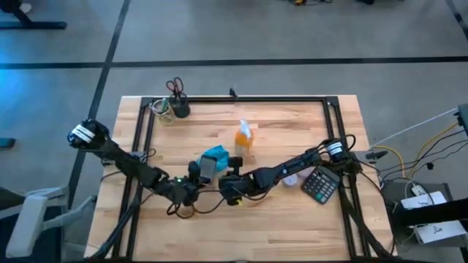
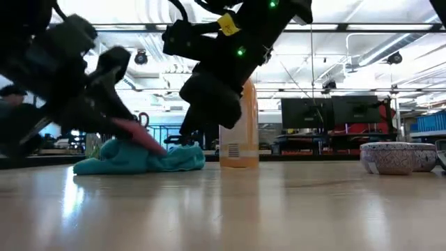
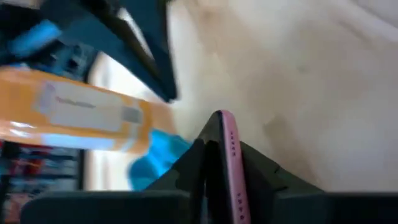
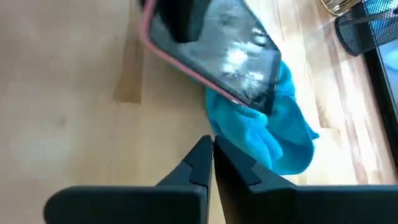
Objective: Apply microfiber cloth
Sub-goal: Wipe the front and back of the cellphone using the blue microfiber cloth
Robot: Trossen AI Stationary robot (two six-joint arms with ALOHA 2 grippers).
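We log the microfiber cloth (image 1: 216, 155) lying crumpled on the bench (image 1: 278, 219), near its middle, just beside the orange spray bottle (image 1: 244, 139), which stands upright. The left gripper (image 3: 219, 163) has its jaws clamped on the edge of a pink-cased phone (image 4: 214, 53), which it holds tilted above the bench, its lower end over or against the cloth; we cannot tell from any view whether the two touch. The phone's screen looks smeared with droplets or streaks in the right wrist view.

The right gripper (image 4: 212, 163) hovers close to the cloth, jaws narrowed to almost nothing with nothing between them. It does not hold the cloth.

Progress, as we judge it: the phone is presented and apparently wetted, but the cloth is not yet picked up and no wiping contact is evident. What is left is grasping the cloth and rubbing it over the screen.

Containers: a dark mesh cup (image 1: 180, 107) at the far left of the bench holds scissors with red handles; beside it sits a clear jar (image 1: 161, 111), contents unclear. A pale bowl (image 2: 394, 157) sits toward the right side; we cannot see inside it. A calculator (image 1: 320, 185) lies near the right arm.
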